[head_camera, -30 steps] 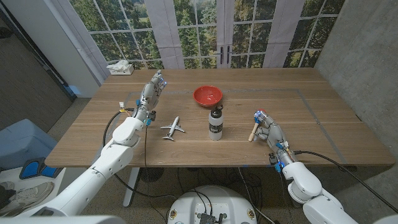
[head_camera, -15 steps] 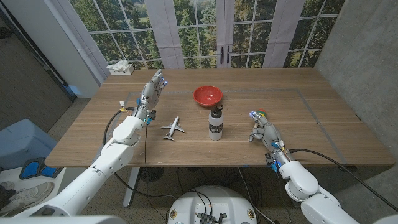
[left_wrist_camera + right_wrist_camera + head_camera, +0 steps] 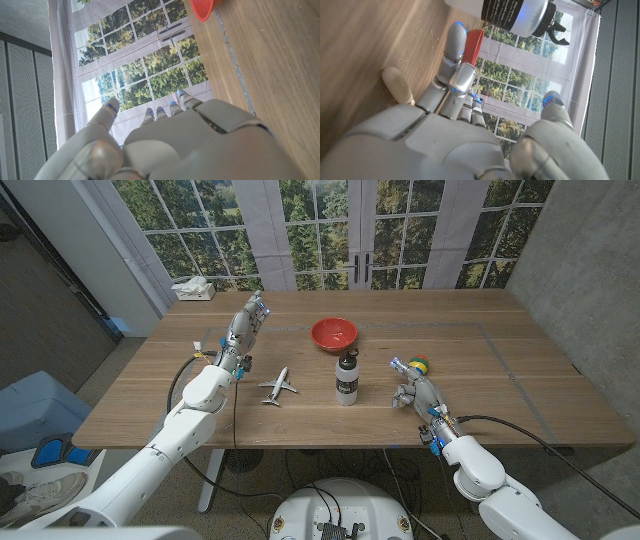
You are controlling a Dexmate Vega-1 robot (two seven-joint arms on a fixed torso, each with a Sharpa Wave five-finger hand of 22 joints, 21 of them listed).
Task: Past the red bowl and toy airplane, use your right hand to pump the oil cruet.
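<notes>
The oil cruet (image 3: 346,377) is a white bottle with a dark label and a black pump top, upright at the table's middle. Behind it sits the red bowl (image 3: 333,333), and to its left lies the white toy airplane (image 3: 277,387). My right hand (image 3: 412,385) hovers low to the right of the cruet, a short gap away, fingers spread and holding nothing. In the right wrist view the cruet (image 3: 515,15) lies just past my fingertips (image 3: 455,30), with the bowl (image 3: 474,42) beyond. My left hand (image 3: 246,320) stands at the back left, fingers straight and empty.
A small multicoloured toy (image 3: 418,365) lies just behind my right hand. The toy's pale wooden handle (image 3: 397,85) rests on the table beside that hand. A white packet (image 3: 193,288) sits at the far left corner. The table's front edge (image 3: 330,446) runs close below the cruet.
My right hand has slid left toward the cruet, uncovering the multicoloured toy behind it. The left arm, bowl, airplane and cruet have stayed put.
</notes>
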